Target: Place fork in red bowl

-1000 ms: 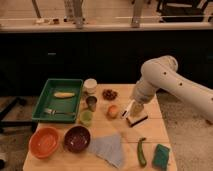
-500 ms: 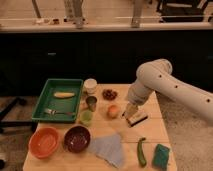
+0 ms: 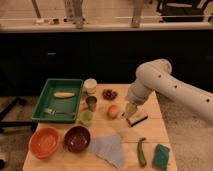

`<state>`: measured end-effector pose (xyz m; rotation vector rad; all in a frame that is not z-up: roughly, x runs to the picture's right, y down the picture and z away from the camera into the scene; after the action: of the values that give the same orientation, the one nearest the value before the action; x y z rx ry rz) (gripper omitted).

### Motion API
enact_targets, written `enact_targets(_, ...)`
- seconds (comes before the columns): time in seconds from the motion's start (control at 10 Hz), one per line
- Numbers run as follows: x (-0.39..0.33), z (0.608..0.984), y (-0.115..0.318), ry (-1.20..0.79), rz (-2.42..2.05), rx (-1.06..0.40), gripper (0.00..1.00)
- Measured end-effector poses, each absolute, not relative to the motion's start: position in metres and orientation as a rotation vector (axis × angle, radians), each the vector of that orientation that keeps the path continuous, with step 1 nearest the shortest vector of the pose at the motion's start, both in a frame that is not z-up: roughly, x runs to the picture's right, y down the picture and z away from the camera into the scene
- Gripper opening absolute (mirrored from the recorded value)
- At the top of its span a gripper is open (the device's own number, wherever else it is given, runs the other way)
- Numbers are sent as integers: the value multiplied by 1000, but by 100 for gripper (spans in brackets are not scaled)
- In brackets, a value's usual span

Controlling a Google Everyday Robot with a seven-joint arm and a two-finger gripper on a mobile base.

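Wooden table is holding 2 bowls at its front left: 1 red bowl and 1 maroon bowl beside it. 1 fork is lying in 1 green tray behind them. 1 gripper is hovering spread open at the right, over 1 white-handled utensil.

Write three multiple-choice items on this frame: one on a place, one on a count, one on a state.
1. Where does the fork lie? A in the green tray; B in the red bowl; C in the end effector.
2. How many bowls stand on the table? A one; B two; C three.
3. The red bowl is: A empty; B full of fruit; C upside down.
Key: A, it lies at the green tray's front, while the end effector hangs over the table's right side. B, the red bowl and a maroon bowl. A, only its bare orange inside shows.
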<state>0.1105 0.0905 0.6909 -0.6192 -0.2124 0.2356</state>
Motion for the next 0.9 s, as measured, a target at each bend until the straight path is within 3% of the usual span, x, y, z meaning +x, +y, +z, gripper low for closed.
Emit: enact_targets(0.9,-17,697,101,-256,252,-588,66)
